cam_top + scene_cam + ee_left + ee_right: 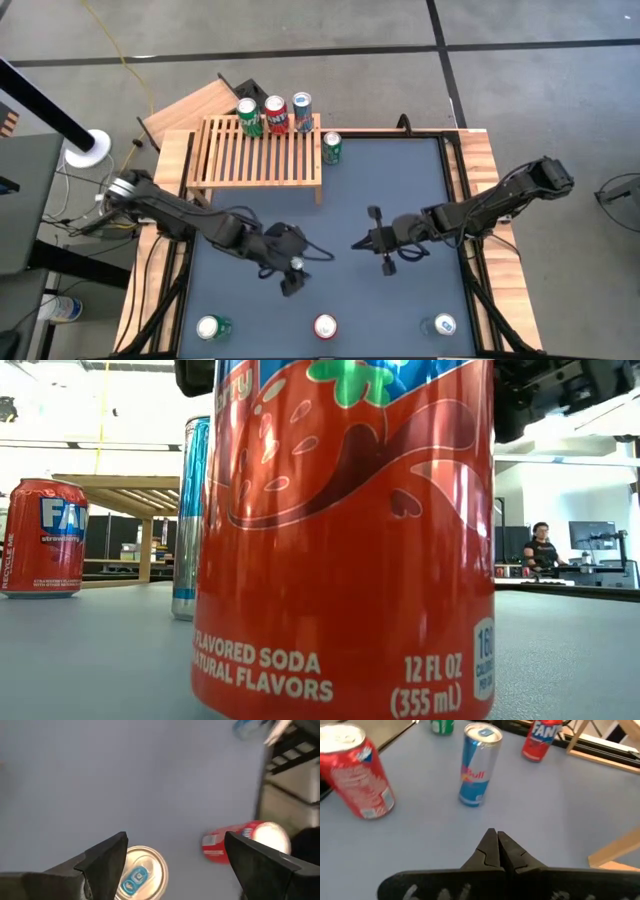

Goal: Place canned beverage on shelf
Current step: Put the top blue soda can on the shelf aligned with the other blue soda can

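dark left gripper (291,281) spread wide above the table (400,190); right gripper (362,243) pressed together.

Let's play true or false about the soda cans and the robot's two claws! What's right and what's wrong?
1. Three cans stand on the shelf. True: a green one, a red one and a blue one in a row at its back edge.
2. The right gripper is holding a can. False: it is shut on nothing, above the table.
3. Another green can stands on the table beside the shelf. True.
4. The left gripper is shut. False: it is open.
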Available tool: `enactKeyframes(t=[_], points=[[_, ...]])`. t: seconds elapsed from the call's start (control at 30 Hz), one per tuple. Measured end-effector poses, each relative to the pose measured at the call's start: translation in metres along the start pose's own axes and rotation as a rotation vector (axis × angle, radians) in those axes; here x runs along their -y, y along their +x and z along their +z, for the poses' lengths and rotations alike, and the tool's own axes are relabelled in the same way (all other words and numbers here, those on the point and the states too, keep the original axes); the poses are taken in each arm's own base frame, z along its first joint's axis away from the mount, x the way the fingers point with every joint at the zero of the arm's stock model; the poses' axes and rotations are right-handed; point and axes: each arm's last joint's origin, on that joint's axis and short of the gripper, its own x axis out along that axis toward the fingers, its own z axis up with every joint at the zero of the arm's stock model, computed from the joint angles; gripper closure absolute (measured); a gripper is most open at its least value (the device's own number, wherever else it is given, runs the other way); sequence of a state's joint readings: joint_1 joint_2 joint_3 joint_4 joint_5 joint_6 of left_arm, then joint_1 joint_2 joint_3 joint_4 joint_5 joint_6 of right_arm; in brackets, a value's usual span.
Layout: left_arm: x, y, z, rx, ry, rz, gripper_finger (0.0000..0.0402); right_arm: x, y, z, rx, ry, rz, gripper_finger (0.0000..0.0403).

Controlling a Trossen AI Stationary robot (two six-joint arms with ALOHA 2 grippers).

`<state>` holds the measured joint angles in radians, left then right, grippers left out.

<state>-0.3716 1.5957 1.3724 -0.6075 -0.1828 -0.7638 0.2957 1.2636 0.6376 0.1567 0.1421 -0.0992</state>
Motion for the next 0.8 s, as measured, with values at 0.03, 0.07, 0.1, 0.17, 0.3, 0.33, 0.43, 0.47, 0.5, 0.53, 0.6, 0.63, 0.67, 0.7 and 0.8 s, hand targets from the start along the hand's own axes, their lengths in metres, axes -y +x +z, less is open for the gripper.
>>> enactKeyframes(t=[0.03,0.07,0.1,0.17,0.3,0.33,0.43,0.47,0.5,0.53,0.6,0.63,0.67,0.7,0.8], points=[[0.002,0.005,0.001,-0.019,-0.005,0.024,0.0081,-0.001,0.000,-0.001,-0.007,-0.013,0.004,0.0403],[0.004,0.009,0.002,-0.036,-0.016,0.048,0.0081,-0.002,0.000,-0.001,-0.013,-0.025,0.010,0.0403],[0.005,0.012,0.003,-0.057,-0.032,0.076,0.0081,-0.004,0.000,-0.002,-0.017,-0.037,0.015,0.0403],[0.005,0.016,0.005,-0.092,-0.062,0.145,0.0081,-0.006,-0.001,-0.001,-0.017,-0.056,0.024,0.0403],[0.003,0.025,0.010,-0.122,-0.166,0.238,0.0081,-0.010,-0.001,-0.002,-0.018,-0.095,0.038,0.0403],[0.003,0.025,0.012,-0.129,-0.204,0.244,0.0081,-0.010,-0.001,-0.001,-0.017,-0.103,0.045,0.0403],[-0.002,0.026,0.015,-0.179,-0.303,0.228,0.0081,-0.010,-0.001,-0.002,-0.024,-0.108,0.051,0.0403],[-0.005,0.026,0.015,-0.196,-0.326,0.231,0.0081,-0.010,-0.002,-0.003,-0.029,-0.108,0.051,0.0403],[-0.006,0.026,0.015,-0.206,-0.346,0.239,0.0081,-0.011,-0.002,-0.003,-0.036,-0.110,0.052,0.0403],[-0.008,0.026,0.015,-0.210,-0.361,0.249,0.0081,-0.011,-0.002,-0.004,-0.043,-0.111,0.053,0.0403],[-0.010,0.025,0.013,-0.223,-0.384,0.276,0.0081,-0.011,-0.002,-0.005,-0.047,-0.111,0.054,0.0403],[-0.010,0.024,0.012,-0.231,-0.395,0.287,0.0081,-0.011,-0.002,-0.005,-0.048,-0.111,0.054,0.0403],[-0.011,0.024,0.012,-0.238,-0.406,0.293,0.0081,-0.011,-0.002,-0.005,-0.049,-0.111,0.054,0.0403],[-0.011,0.024,0.011,-0.244,-0.417,0.297,0.0081,-0.011,-0.002,-0.005,-0.050,-0.112,0.054,0.0403],[-0.011,0.027,0.010,-0.257,-0.444,0.300,0.0081,-0.011,-0.002,-0.005,-0.050,-0.111,0.055,0.0403]])
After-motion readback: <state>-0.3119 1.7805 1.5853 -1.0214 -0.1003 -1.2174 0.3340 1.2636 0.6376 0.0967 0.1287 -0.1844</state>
